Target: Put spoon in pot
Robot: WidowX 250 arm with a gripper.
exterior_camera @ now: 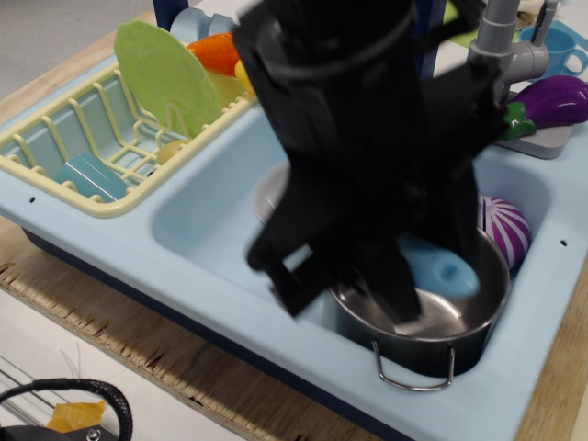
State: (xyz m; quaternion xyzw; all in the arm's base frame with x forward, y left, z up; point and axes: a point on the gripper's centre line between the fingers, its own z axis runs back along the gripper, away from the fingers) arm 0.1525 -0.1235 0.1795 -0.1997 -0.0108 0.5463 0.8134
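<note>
1. Overhead-oblique view, scene. We see the claw (404,299) low over the pot (459,326), which stands in the right part of the pale blue sink (207,225), touching or just beside the purple-white ball (508,225). The spoon (441,268) is pinched by the claw; its blue handle end with the hole lies inside the pot's rim, while a pale round part, probably its bowl, peeks out left of the arm.

2. Same view, the step. We judge release is near. To do it well, we lower the spoon until it is well inside the rim, spread the claw, then rise straight up, clear of the pot's wall and the faucet (501,41).
</note>
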